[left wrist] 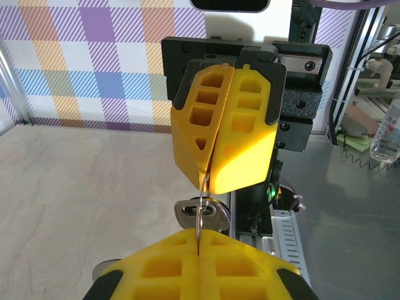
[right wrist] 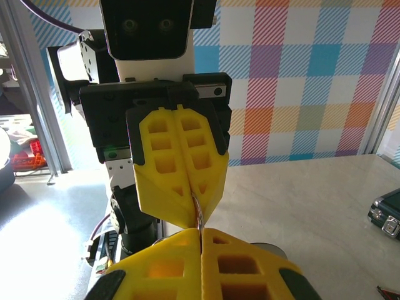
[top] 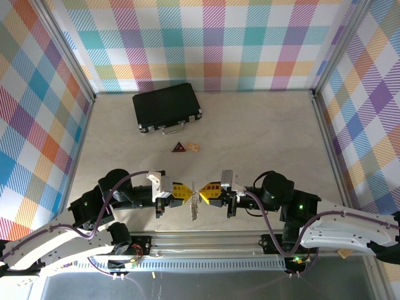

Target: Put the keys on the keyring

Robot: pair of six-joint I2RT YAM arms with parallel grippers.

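Observation:
Near the table's front edge, my left gripper (top: 187, 192) and right gripper (top: 204, 192) meet tip to tip. Both are shut on the thin silver keyring (top: 195, 199), each from its own side. In the left wrist view the keyring's wire (left wrist: 199, 220) runs from my left gripper (left wrist: 199, 235) up into the right gripper's yellow fingers (left wrist: 225, 156). A key (left wrist: 215, 215) with a grey slotted head hangs just behind it, and the wire appears to pass through its slot. The right wrist view has the keyring (right wrist: 199, 216) pinched between my right gripper (right wrist: 200, 232) and the left gripper's fingers (right wrist: 178, 169).
A black case (top: 167, 107) with a metal handle lies at the back left of the table. A small dark-red triangle (top: 179, 147) and a tan chip (top: 192, 146) lie in front of it. Plaid walls close in the sides and back.

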